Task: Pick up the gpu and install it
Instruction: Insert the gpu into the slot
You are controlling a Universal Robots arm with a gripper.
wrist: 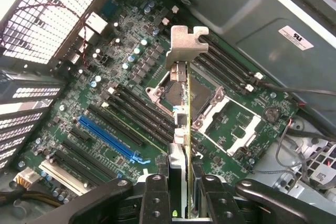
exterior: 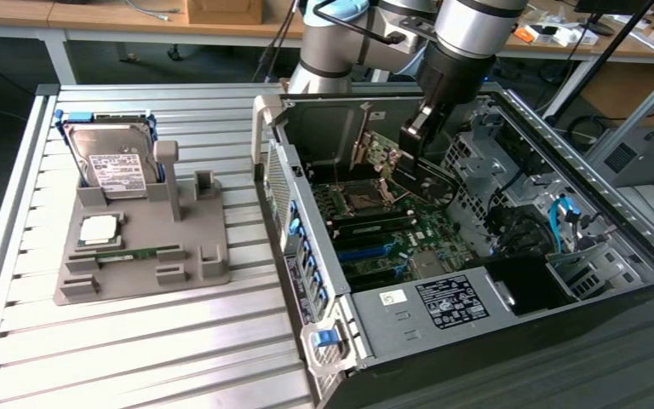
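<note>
Jaws partly closed, clamping the gpu (wrist: 182, 119) edge-on above the motherboard (wrist: 79, 108); case label (wrist: 295, 36) print unreadable.

Thin, flat gpu (wrist: 183, 124), dark with a greenish board edge, shown edge-on in the wrist view. Narrow silver metal bracket at the far end, its tab bent over. Near end clamped between the closed-in fingers of the gripper (wrist: 182, 184). Held upright inside the open computer case (exterior: 304, 170), raised over the motherboard (wrist: 105, 103) above the processor socket, toward the case's rear wall. Not seated in a slot.
</note>
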